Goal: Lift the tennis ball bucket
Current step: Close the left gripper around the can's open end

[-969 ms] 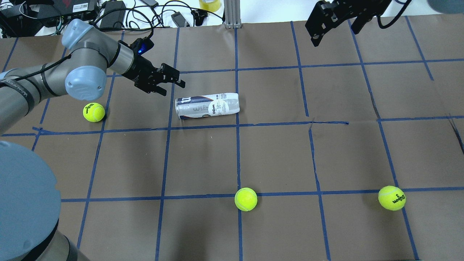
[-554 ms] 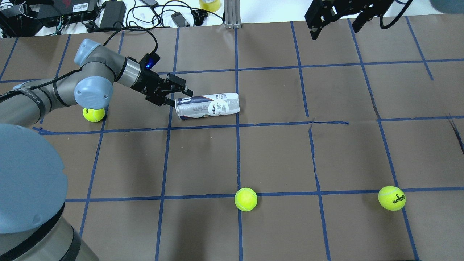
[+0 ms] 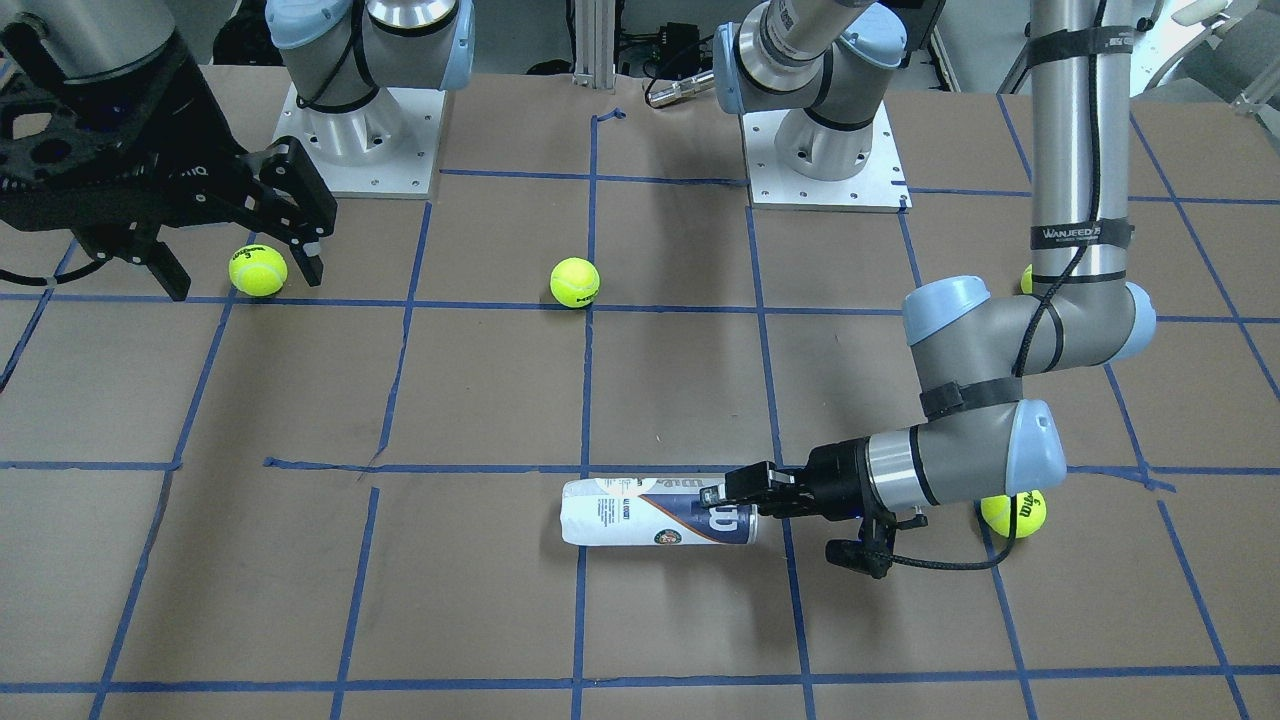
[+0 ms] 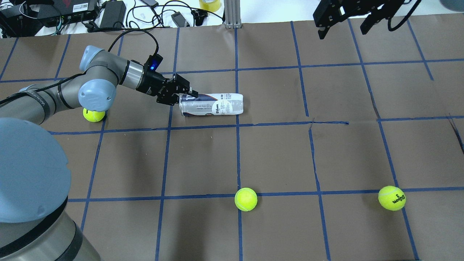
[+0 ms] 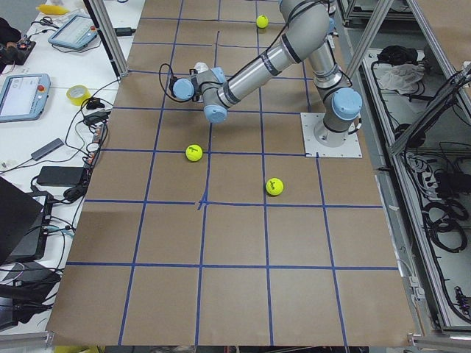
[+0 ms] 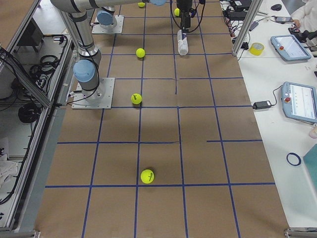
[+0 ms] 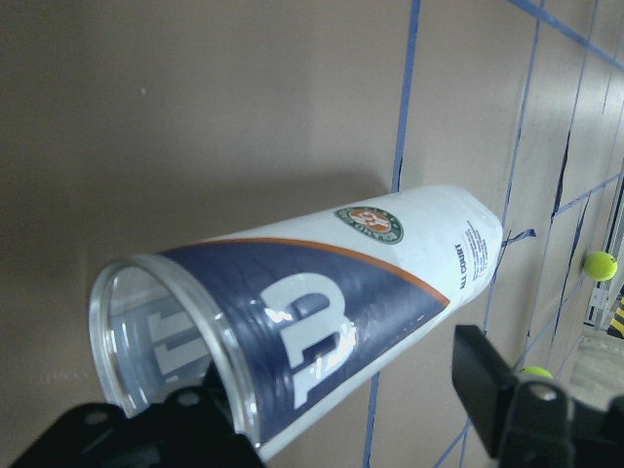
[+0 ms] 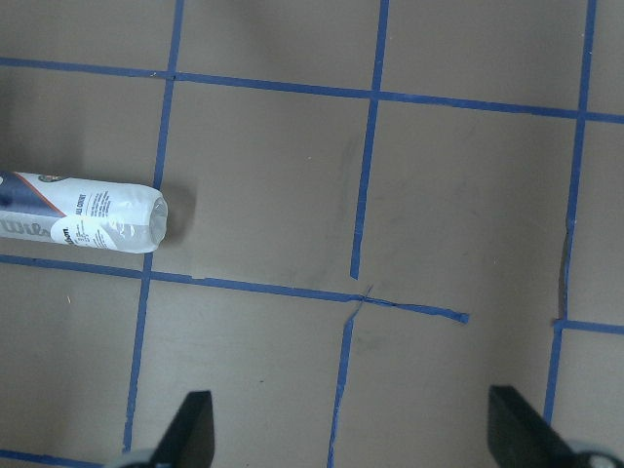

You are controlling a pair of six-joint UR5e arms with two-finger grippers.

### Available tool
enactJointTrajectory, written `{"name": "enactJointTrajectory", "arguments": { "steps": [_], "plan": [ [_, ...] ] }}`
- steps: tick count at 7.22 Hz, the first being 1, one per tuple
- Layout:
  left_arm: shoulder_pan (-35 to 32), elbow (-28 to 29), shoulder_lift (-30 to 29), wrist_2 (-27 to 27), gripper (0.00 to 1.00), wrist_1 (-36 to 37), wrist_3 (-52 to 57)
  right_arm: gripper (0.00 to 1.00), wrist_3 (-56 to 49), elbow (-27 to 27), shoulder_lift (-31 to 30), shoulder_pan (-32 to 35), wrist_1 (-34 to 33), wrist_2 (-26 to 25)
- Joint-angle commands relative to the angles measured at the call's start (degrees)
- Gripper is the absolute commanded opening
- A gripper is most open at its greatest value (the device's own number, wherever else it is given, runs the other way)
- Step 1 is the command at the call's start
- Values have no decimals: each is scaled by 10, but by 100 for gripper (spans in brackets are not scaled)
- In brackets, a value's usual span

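Observation:
The tennis ball bucket is a clear tube with a white and navy label, lying on its side on the brown table. It also shows in the front view, the left wrist view and the right wrist view. My left gripper is open at the tube's open end, low over the table. In the left wrist view one finger is at the rim and the other stands apart beside the tube wall. My right gripper is open and empty, high over the far right.
Five tennis balls lie on the table, among them one under my left forearm, one near the front middle, one at the front right. Cables and electronics and a metal post line the far edge.
My left gripper has moved right and down to the tube's open end. The tube has shifted slightly right and turned a little. My right gripper has drifted slightly right.

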Motion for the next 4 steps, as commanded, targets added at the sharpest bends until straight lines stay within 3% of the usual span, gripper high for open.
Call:
{"name": "enactJointTrajectory", "arguments": {
  "steps": [1,4],
  "plan": [
    [0,0,12,-1,0,-1,-29,100,2,14,1,-2,3,2],
    [-9,3,35,-17,0,0,-93,100,7,28,-5,-1,3,-14]
  ]
}}
